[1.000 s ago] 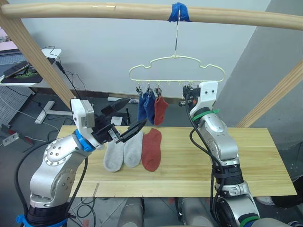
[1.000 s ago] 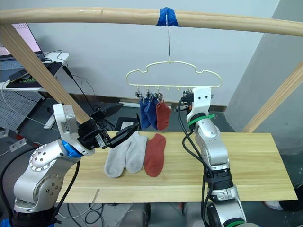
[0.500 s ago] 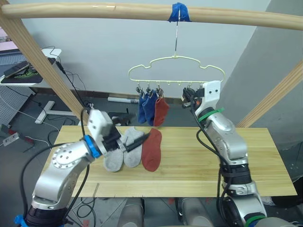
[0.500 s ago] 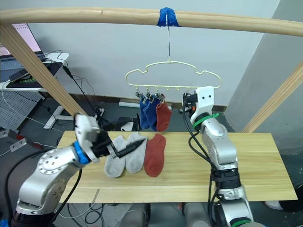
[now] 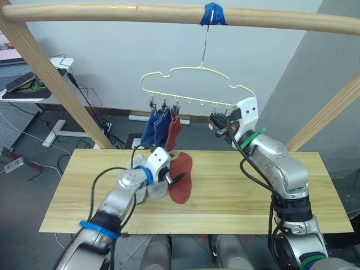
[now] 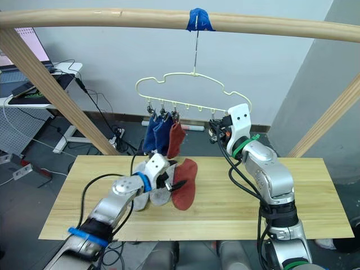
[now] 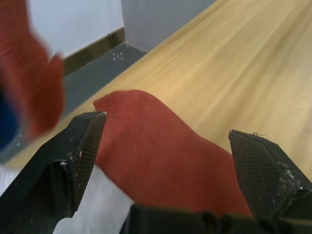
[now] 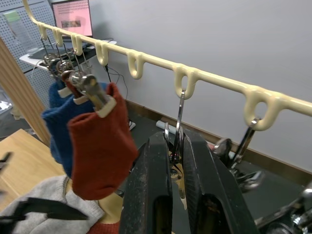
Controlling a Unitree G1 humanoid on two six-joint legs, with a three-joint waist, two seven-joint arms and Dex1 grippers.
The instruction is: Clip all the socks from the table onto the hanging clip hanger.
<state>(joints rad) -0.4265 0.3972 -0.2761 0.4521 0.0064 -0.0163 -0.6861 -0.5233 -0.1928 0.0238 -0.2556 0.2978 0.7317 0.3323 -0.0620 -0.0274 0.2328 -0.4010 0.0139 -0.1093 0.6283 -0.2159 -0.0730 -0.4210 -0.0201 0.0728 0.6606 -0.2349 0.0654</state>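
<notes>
The pale yellow clip hanger (image 5: 185, 73) hangs tilted, its right end lower. Two blue socks (image 5: 156, 128) and one red sock (image 5: 173, 132) are clipped at its left end. My right gripper (image 8: 174, 139) is shut on a metal clip (image 8: 178, 122) near the hanger's right end. On the table (image 5: 253, 191) lie a red sock (image 5: 184, 181) and two grey socks (image 6: 160, 196), the grey ones partly hidden by my left arm. My left gripper (image 7: 165, 123) is open, low over the table's red sock (image 7: 161, 156), one finger on each side of it.
A thick wooden beam with blue tape (image 5: 212, 14) carries the hanger's hook. Slanted wooden posts stand at the left (image 5: 50, 73) and right (image 5: 332, 107). A desk with devices (image 5: 28, 84) and cables sit behind the table on the left.
My left gripper came down from above the grey socks to the red sock on the table. My right gripper pulled the hanger, which swung left and tilted.
</notes>
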